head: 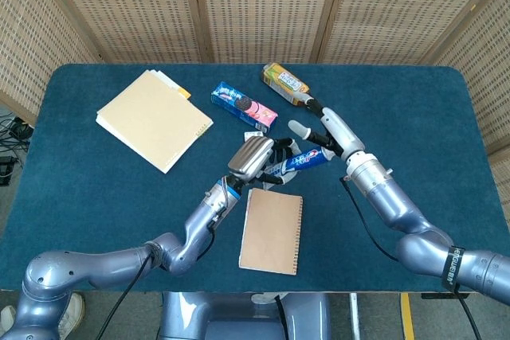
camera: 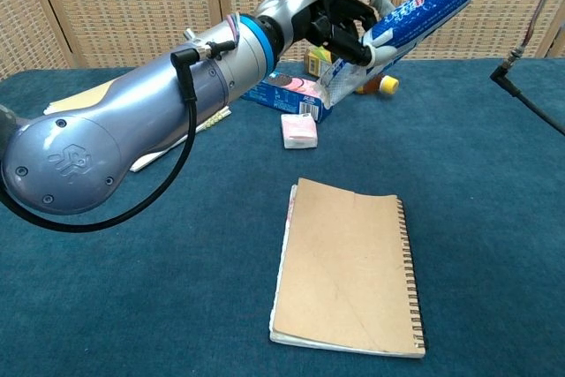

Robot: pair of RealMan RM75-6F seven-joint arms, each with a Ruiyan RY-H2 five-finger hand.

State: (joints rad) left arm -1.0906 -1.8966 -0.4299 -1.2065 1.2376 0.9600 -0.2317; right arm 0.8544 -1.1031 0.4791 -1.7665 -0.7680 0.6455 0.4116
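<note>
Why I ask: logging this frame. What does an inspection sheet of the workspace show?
Surface: blue cloth table.
Job's things: toothpaste tube, off the table.
Clutter: spiral notebook; tan folder; cookie pack; bottle; pink eraser.
Hands: left hand grips the tube's lower end; right hand at its cap end, fingers spread, grip unclear.
Cables: black cable on left forearm; another along right forearm.
Surroundings: wicker screens; cords on the floor, left.
</note>
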